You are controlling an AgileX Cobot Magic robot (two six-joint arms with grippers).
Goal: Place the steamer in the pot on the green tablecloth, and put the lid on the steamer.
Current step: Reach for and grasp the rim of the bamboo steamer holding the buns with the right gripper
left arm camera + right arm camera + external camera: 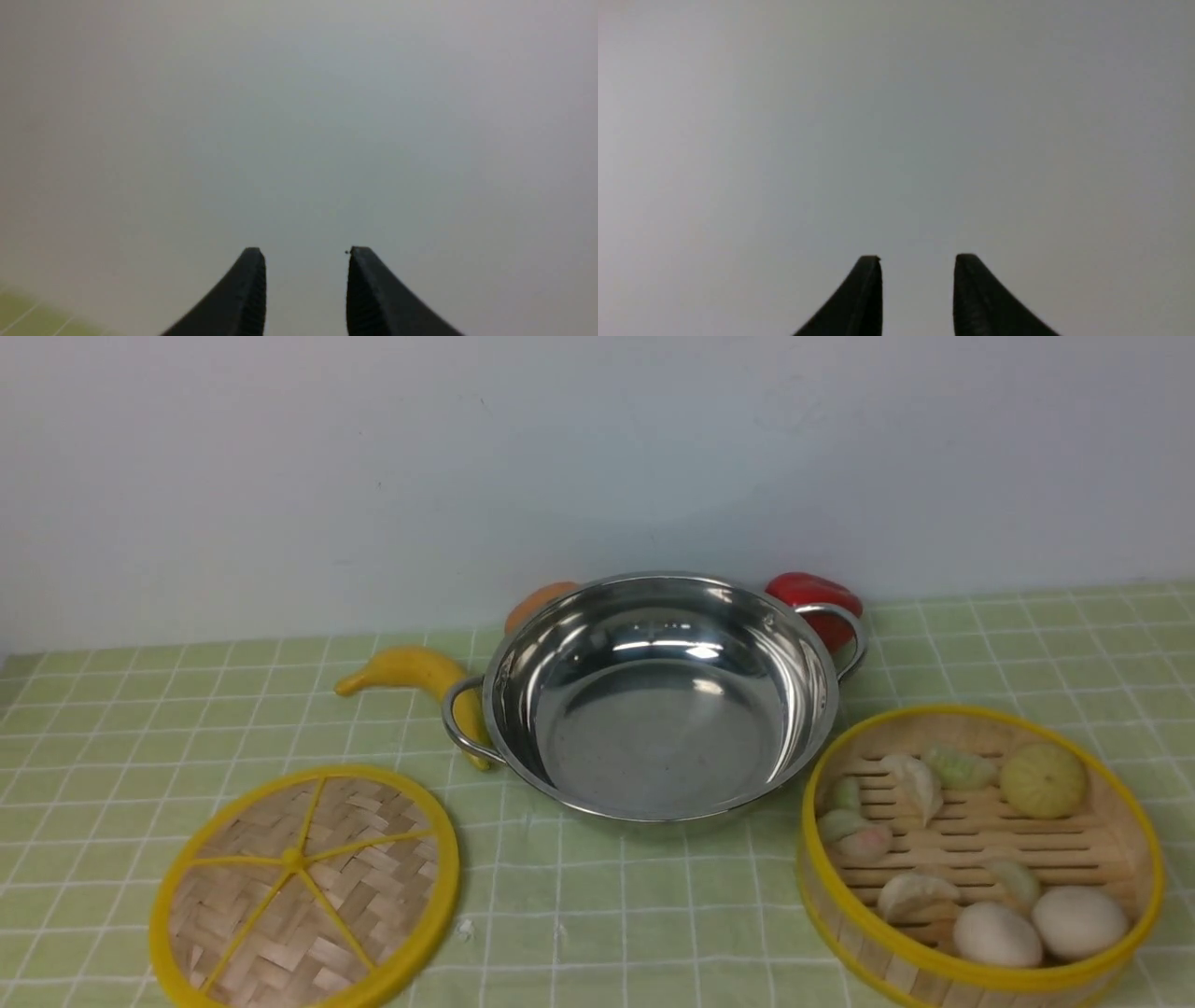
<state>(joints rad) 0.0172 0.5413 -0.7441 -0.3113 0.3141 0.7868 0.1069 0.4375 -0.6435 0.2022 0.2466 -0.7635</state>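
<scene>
The shiny steel pot (658, 695) stands empty in the middle of the green tablecloth (607, 915). To its right front sits the steamer (980, 854), a bamboo basket with yellow rims holding toy dumplings and buns. The lid (303, 887), a flat woven disc with yellow spokes, lies at the front left. Neither arm shows in the front view. In the left wrist view my left gripper (306, 254) is open with nothing between its dark fingers, facing the blank wall. In the right wrist view my right gripper (917, 259) is likewise open, empty and facing the wall.
A toy banana (411, 670) lies by the pot's left handle. An orange thing (537, 602) and a red pepper (817, 602) sit behind the pot against the pale wall (597, 457). A corner of green cloth (28, 317) shows in the left wrist view.
</scene>
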